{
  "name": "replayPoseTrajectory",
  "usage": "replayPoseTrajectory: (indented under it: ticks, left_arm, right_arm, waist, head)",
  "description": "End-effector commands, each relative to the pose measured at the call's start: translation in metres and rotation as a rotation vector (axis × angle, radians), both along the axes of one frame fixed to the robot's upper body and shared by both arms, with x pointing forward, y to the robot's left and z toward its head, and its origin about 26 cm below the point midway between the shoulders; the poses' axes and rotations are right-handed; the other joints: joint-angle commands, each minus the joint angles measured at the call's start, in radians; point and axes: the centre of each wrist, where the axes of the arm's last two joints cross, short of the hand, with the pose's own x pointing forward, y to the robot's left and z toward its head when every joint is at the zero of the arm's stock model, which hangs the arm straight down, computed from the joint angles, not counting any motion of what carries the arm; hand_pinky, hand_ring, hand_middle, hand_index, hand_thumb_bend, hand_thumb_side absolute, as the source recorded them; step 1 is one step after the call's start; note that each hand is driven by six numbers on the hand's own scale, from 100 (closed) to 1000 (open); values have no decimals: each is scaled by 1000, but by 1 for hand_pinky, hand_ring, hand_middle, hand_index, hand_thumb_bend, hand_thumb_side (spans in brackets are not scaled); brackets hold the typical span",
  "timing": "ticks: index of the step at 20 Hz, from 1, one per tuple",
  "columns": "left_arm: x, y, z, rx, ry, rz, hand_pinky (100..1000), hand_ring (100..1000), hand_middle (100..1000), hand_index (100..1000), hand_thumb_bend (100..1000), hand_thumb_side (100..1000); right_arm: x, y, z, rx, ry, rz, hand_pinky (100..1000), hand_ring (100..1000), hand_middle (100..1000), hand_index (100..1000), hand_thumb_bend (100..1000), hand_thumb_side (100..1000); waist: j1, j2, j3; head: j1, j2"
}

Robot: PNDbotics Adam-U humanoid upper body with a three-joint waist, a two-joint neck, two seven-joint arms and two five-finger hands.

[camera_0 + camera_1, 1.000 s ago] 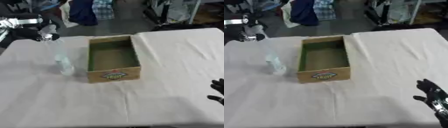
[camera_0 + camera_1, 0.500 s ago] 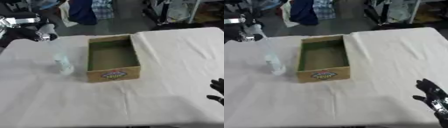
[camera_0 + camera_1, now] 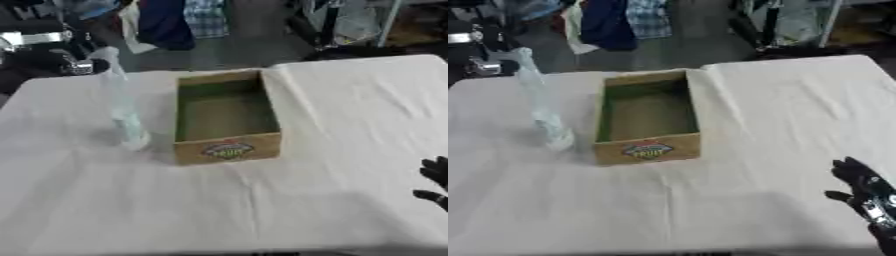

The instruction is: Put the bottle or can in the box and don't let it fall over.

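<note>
Both my hands sit apart: left hand (image 3: 52, 60) open just by the clear bottle's (image 3: 122, 112) top, beside the box (image 3: 226, 117); right hand (image 3: 864, 187) relaxed open.

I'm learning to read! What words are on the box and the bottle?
Box: a colourful label on its front, with the word "FRUIT".
Bottle: clear, no words visible.
Nothing else shows any writing.
</note>
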Motion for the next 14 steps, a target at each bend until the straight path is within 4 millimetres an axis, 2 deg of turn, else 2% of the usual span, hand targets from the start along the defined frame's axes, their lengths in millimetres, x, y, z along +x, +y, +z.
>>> replayPoseTrajectory:
  ticks: [1,14]
  left_arm:
    - [-5,7,20,31,-32,14,856,844,828,922,357,879]
    - [-1,-2,14,21,4,-33,821,761,708,853,212,758]
  right_arm:
    - [2,-1,6,-13,-23,7,817,1000,942,1000,100,706]
    - [3,0,6,-11,-21,9,817,1000,940,1000,100,712]
  waist:
    - [-2,-7,0]
    - [0,-6,-5]
  head:
    - [-2,2]
    - [-3,3]
